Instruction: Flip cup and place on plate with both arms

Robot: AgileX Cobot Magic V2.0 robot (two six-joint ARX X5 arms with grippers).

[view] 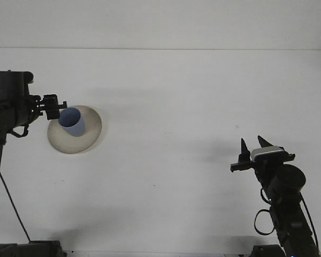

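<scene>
A blue cup [73,122] stands on the beige plate [89,135] at the left of the white table, its mouth facing up. My left gripper [53,106] hangs just left of the cup's rim, open and apart from the cup. My right gripper [254,143] is far off at the lower right, pointing up, open with nothing between its fingers.
The white table [171,96] runs back to a pale wall. The left arm's dark links [8,104] fill the left edge, and the right arm's base [283,203] rises from the lower right corner.
</scene>
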